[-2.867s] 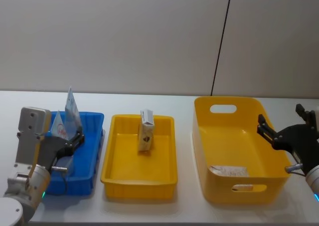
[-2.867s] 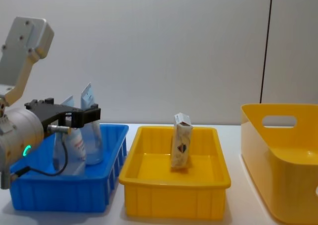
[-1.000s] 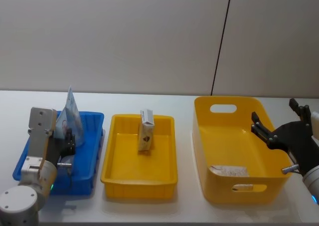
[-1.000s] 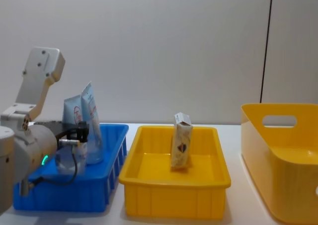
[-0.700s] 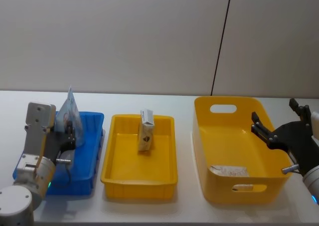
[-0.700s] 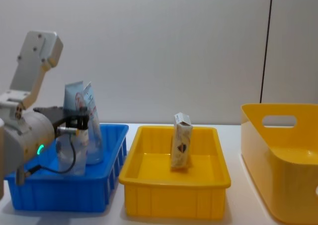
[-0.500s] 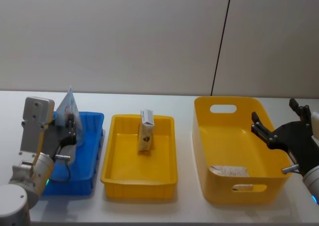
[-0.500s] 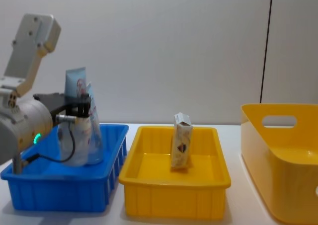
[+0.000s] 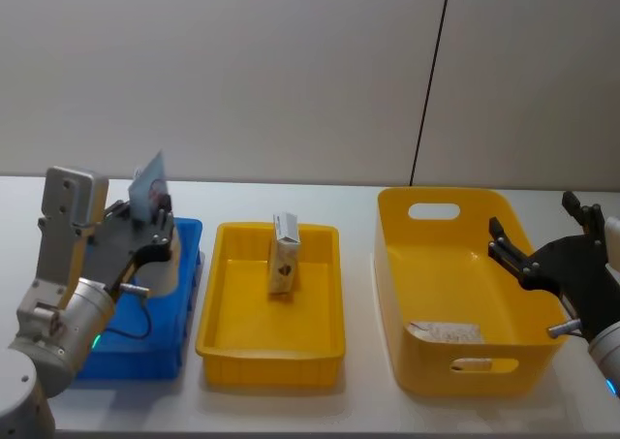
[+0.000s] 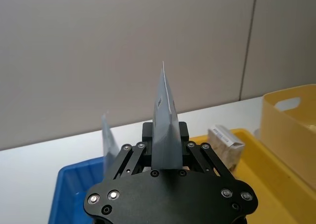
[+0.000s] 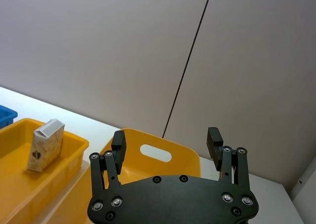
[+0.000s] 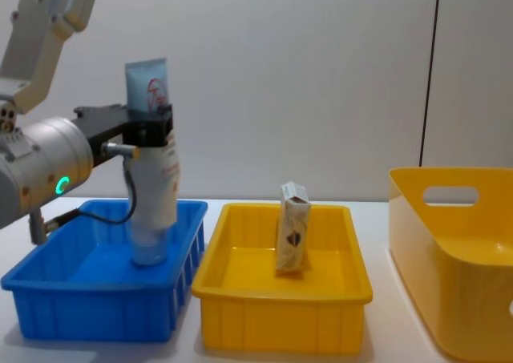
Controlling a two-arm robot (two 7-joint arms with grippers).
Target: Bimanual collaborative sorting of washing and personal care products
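A pale blue-and-white squeeze tube (image 12: 154,183) with a red logo hangs upright over the blue bin (image 12: 96,303), its cap just inside the rim. My left gripper (image 12: 151,128) is shut on the tube's upper part. The left wrist view has this tube (image 10: 165,110) between the fingers and a second tube (image 10: 108,137) behind it in the blue bin (image 10: 64,182). A cream patterned packet (image 9: 284,254) stands in the shallow yellow tray (image 9: 271,342). Another packet (image 9: 444,331) lies flat in the deep yellow bin (image 9: 465,366). My right gripper (image 9: 541,247) hovers open at that bin's right side.
The three containers stand in a row on the white table: blue bin at left, yellow tray (image 12: 280,315) in the middle, deep yellow bin (image 12: 461,275) at right. A plain wall rises close behind. Bare table runs along the front edge.
My left gripper closed on a tube in the blue bin and has lifted it up and slightly right. The right arm has stayed still over the last second.
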